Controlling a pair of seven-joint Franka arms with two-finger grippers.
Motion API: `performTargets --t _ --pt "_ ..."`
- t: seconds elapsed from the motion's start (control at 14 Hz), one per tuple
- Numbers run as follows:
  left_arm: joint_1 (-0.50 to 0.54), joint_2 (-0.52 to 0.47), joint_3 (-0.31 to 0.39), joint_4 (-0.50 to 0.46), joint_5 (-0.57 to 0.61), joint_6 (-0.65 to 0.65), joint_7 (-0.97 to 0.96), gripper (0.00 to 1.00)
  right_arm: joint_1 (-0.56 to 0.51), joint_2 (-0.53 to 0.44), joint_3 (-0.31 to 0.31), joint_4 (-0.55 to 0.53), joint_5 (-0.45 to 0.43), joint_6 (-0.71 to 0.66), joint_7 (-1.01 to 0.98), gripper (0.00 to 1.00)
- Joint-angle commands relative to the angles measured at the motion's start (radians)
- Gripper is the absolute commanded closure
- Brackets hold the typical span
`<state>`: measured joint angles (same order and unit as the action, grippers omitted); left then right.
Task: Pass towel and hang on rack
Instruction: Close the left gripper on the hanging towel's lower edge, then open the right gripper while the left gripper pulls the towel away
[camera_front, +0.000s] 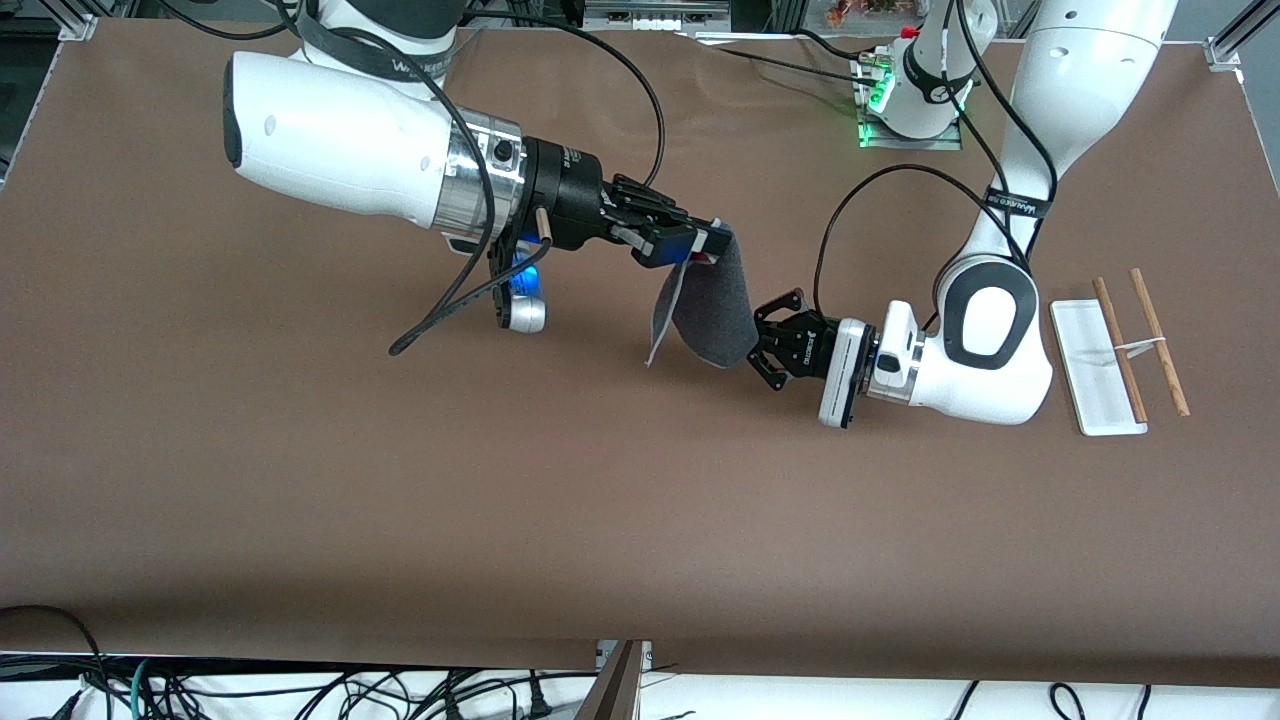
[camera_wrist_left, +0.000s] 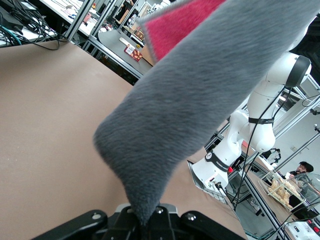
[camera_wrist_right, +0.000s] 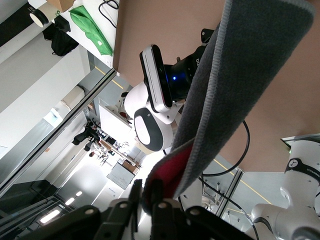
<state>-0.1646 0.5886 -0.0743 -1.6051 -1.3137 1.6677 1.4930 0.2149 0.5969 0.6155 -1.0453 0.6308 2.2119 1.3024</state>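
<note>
Front view: brown table (camera_front: 300, 480); right gripper (camera_front: 700, 243) and left gripper (camera_front: 765, 342) both clamp the towel (camera_front: 712, 305) above it; rack (camera_front: 1100, 370) lies toward the left arm's end.

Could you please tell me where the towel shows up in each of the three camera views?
Front view: the towel hangs mid-table between the right pincer and left pincer.
Left wrist view: it fills the middle, running down into the left pincer.
Right wrist view: it rises from the right pincer.
Shared landmark: the towel's grey face.
</note>
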Motion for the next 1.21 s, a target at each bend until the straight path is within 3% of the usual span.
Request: performTargets --t 0.0,0.07,0.5,0.79,1.14 --pt "0.013 -0.012 0.001 -0.007 -0.006 -0.020 0.027 1.00 -0.006 0.009 0.012 0.014 0.018 0.008 0.009 0.17" --pt "0.011 -0.012 0.007 -0.003 -0.006 -0.037 0.026 1.00 -0.008 0.011 0.012 0.014 0.024 0.008 0.011 0.02" --pt "0.045 -0.041 0.024 0.057 0.230 -0.140 -0.086 1.00 -0.055 0.009 0.010 0.018 0.069 0.006 0.009 0.01" --pt "0.106 -0.041 0.028 0.076 0.325 -0.233 -0.103 1.00 -0.124 0.001 0.015 0.025 0.069 -0.047 -0.009 0.01" --pt "0.278 -0.029 0.030 0.189 0.670 -0.448 -0.122 1.00 -0.187 -0.034 -0.002 0.033 0.040 -0.093 -0.148 0.00"
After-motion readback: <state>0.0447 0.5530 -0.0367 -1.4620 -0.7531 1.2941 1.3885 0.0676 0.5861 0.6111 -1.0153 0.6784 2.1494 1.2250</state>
